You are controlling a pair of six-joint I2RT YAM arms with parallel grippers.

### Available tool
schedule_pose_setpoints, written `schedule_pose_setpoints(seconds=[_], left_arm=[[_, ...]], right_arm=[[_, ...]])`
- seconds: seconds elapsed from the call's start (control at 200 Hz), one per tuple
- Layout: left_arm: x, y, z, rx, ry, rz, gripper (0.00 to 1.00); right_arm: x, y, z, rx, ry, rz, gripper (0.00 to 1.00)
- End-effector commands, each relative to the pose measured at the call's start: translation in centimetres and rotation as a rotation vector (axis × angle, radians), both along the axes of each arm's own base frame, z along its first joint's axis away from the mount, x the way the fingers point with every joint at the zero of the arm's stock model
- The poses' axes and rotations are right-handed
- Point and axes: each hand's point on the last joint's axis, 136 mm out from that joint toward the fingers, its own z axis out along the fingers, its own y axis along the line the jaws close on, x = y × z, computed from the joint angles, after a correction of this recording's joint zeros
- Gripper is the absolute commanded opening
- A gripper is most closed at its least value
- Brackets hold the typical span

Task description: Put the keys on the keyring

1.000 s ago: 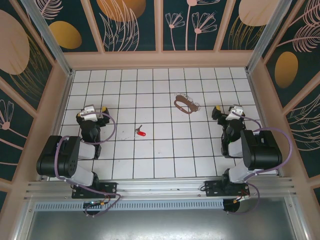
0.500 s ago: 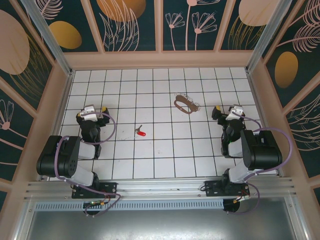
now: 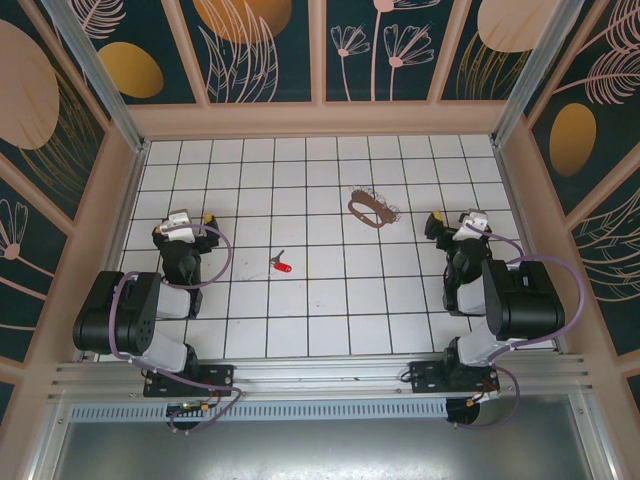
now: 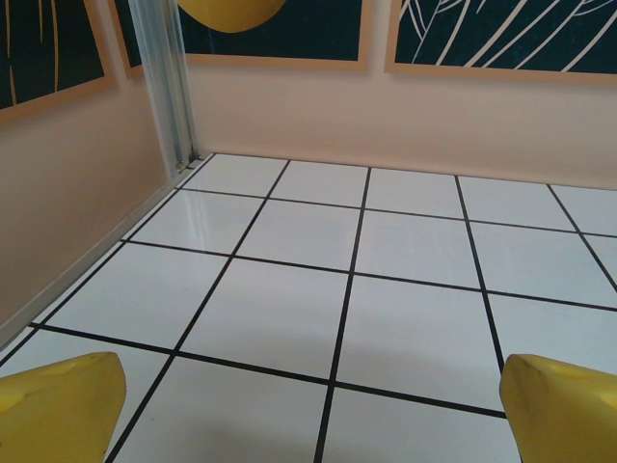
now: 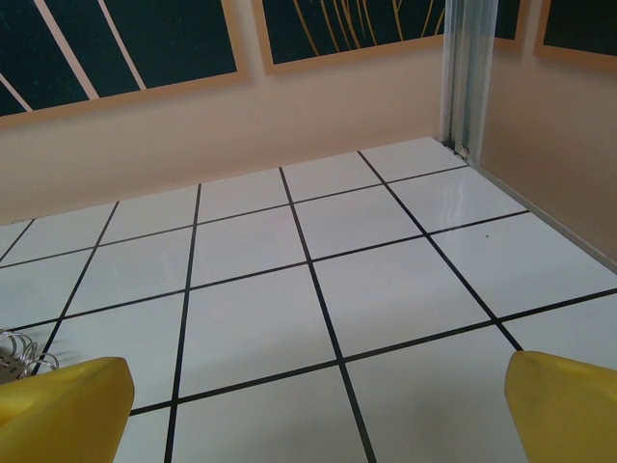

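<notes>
Nothing's picked up yet on our end. The key [image 3: 284,265] lies flat on the tiles [image 3: 330,300], left of centre and nearer our left gripper [image 3: 188,221], with its red head toward the arms. The keyring [image 3: 368,208] sits further back, right of centre and closer to the right gripper [image 3: 456,222], well apart from the key. Both arms are folded back at the sides, which we read as a parked pose that leaves the middle free. One part per side looks like a natural split: left takes the key, right steadies the ring. Both grippers are spread wide and empty. In each wrist view the yellow tips sit at opposite bottom corners with only bare tile between them. The right wrist view catches the wire rings [image 5: 14,352] at its left edge, touching nothing.
</notes>
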Motion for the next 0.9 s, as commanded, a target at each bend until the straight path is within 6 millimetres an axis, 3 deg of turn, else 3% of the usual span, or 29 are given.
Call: schedule_pose_setpoints(seconds=[0.0,0.736,0.896], left_arm=[[0.4,0.1,1.3,-0.01,-0.049,0.003,0.99],[0.3,0.2,1.2,-0.009,-0.044,0.003,0.99],[0.5,0.1,1.7,-0.006,-0.044,0.002,0.99]], right_arm=[[-0.1,-0.1,0.4,0.019,-0.022,-0.002,0.99],[-0.3,-0.3,0.5,0.014,-0.029,-0.018,0.99],[-1.4,-0.3,1.9,0.011,-0.078,-0.021,0.99]])
